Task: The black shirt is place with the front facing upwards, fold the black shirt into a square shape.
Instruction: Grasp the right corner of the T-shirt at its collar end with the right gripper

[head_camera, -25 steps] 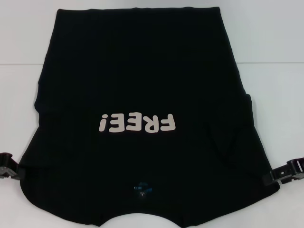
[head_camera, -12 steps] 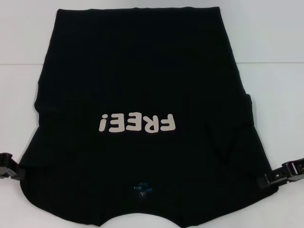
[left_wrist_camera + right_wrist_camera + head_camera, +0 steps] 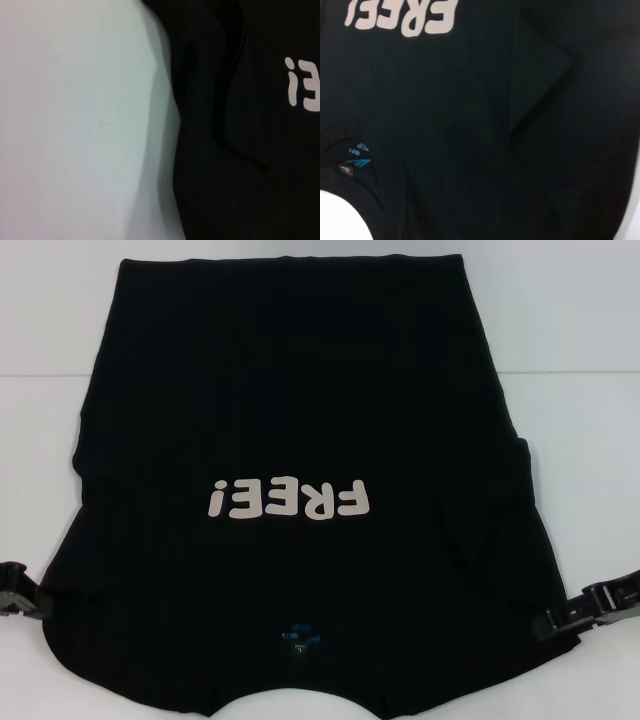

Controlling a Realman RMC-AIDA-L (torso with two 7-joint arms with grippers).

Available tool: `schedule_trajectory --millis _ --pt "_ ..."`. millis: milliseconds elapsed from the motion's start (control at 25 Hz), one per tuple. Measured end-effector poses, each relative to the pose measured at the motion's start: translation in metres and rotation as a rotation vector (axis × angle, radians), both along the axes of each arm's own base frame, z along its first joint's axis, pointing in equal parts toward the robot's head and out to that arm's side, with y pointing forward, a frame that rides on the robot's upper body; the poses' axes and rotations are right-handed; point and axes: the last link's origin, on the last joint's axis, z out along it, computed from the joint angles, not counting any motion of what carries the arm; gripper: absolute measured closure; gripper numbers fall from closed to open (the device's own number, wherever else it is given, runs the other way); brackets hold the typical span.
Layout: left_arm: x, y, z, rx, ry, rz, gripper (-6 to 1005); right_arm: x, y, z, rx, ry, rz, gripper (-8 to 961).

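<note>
Table (image 3: 560,330): plain white surface, filling the head view from edge to edge; nothing of the room beyond it shows. A faint horizontal seam or shadow line crosses it in the upper third of the frame.

Black shirt (image 3: 300,420): spread flat on the table, covering most of the centre of the frame. Hem toward the top of the frame, neck opening at the bottom centre edge. Front side up. A diagonal crease or fold of cloth lies at lower right of the garment, near the sleeve.

Lettering (image 3: 290,501): pale "FREE!" across the middle of the shirt, reading upside down from the head camera.

Right gripper (image 3: 556,621): lower right of the frame, low at the shirt's sleeve edge, its tip touching or overlapping the black cloth. Whether its fingers are apart or together, I cannot tell.

Left gripper (image 3: 38,602): lower left edge of the frame, just beside the shirt's other sleeve edge. Finger state likewise impossible to tell.

Neck label (image 3: 299,637): small blue mark just above the neck opening, bottom centre.
</note>
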Motion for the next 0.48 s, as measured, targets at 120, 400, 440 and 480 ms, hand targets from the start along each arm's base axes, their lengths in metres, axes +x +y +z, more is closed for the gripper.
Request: schedule_trajectory --millis 120,400,440,480 --pt "0.0 0.0 0.0 0.0 0.0 0.0 979 -0.003 0.0 -0.003 -0.008 0.003 0.007 193" --pt "0.0 0.0 0.0 -0.001 -0.001 0.0 979 -0.01 0.002 -0.009 -0.028 0.016 0.026 216" --pt "0.0 0.0 0.0 -0.001 -0.001 0.0 979 -0.011 0.003 -0.009 -0.03 0.018 0.029 224" --pt "0.0 0.0 0.0 -0.001 -0.001 0.0 979 -0.012 0.003 -0.01 -0.032 0.02 0.031 231"
